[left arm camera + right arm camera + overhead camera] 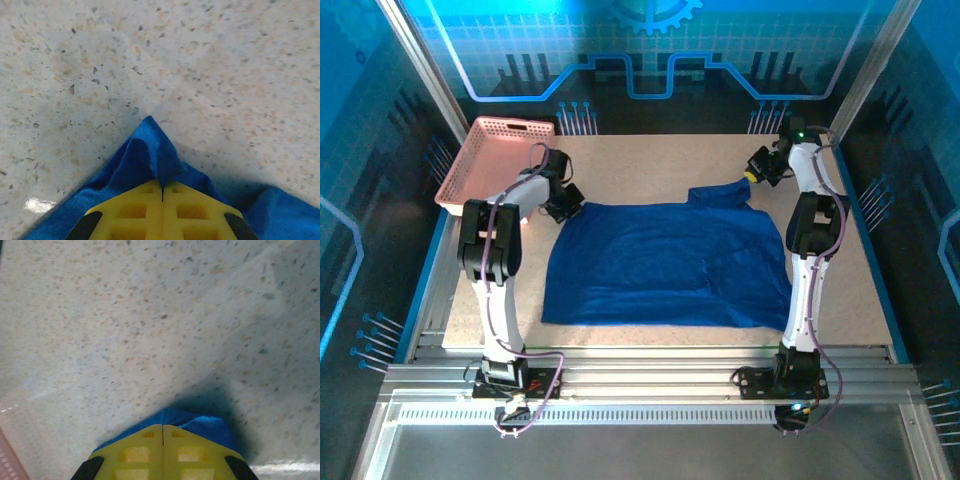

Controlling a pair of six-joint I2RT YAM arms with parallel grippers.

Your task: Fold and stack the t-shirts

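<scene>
Desk: Which step is this?

Photographer: The first fold, by the look of it. On the counter [650, 160] the blue t-shirt [665, 265] lies spread, its far corners pinched by the left tool [565, 205] and right tool [757, 168] — both clamped on cloth. Next, lift both corners evenly.

Desk: Which view proves the grip?

Photographer: The wrist cameras — cloth in closed tips. The overhead gives the layout.

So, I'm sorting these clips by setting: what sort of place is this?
Probably a robotics lab cell: a speckled table on a metal frame, blue printed walls around it, a t-shirt laid out.
</scene>
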